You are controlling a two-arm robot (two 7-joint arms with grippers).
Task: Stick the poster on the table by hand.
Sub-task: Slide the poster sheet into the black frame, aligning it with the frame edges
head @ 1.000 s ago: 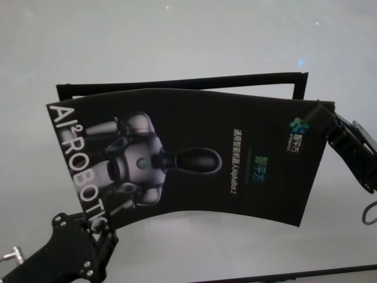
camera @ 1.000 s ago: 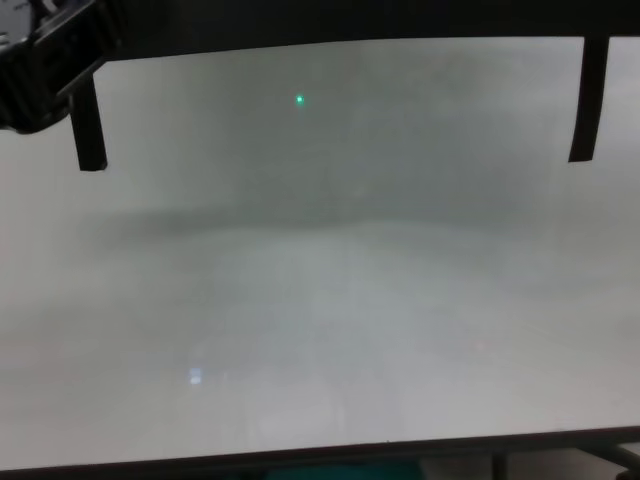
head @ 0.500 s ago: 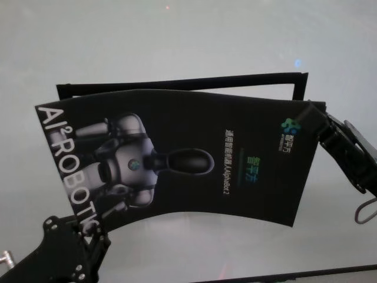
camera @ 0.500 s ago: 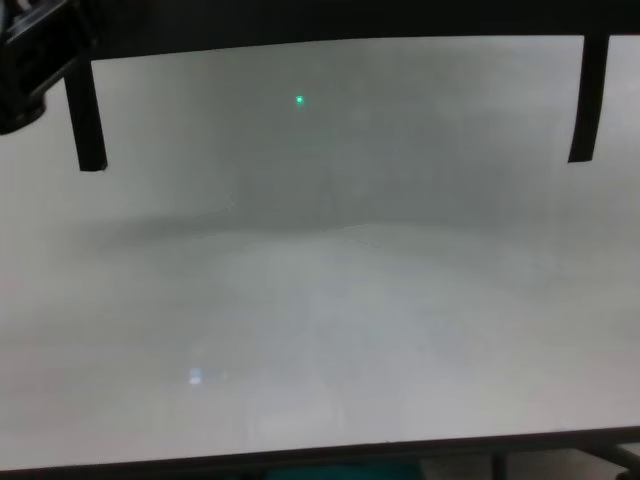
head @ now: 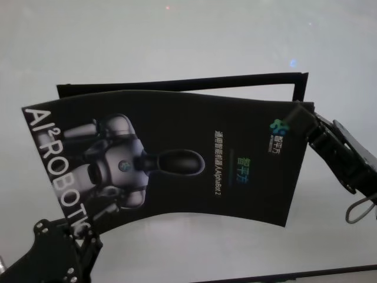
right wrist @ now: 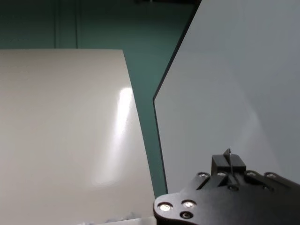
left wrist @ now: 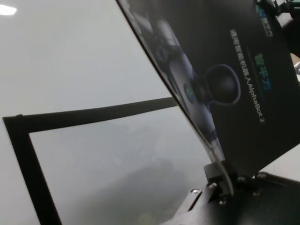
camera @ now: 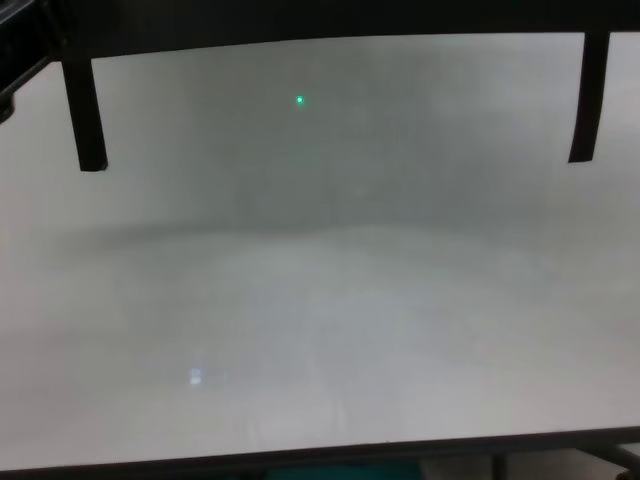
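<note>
The poster (head: 177, 159), black and glossy with a grey-white robot figure and white letters, hangs bowed in the air above the table (head: 177, 35). My left gripper (head: 80, 229) is shut on its near left corner. My right gripper (head: 303, 122) is shut on its far right corner by the coloured logo. In the left wrist view the poster (left wrist: 225, 70) rises from the left gripper (left wrist: 225, 174), which pinches its edge. In the right wrist view the right gripper (right wrist: 228, 161) pinches a thin edge-on sheet.
A narrow black strip (head: 177, 81) forms an open frame on the table behind and under the poster. Its two legs (camera: 85, 115) show in the chest view over the pale table (camera: 320, 300). The table's dark front edge (head: 283, 275) is near.
The poster and both grippers have shifted left in the head view. The left gripper has sunk toward the lower edge of that view, and the right gripper has moved inward with the poster's corner.
</note>
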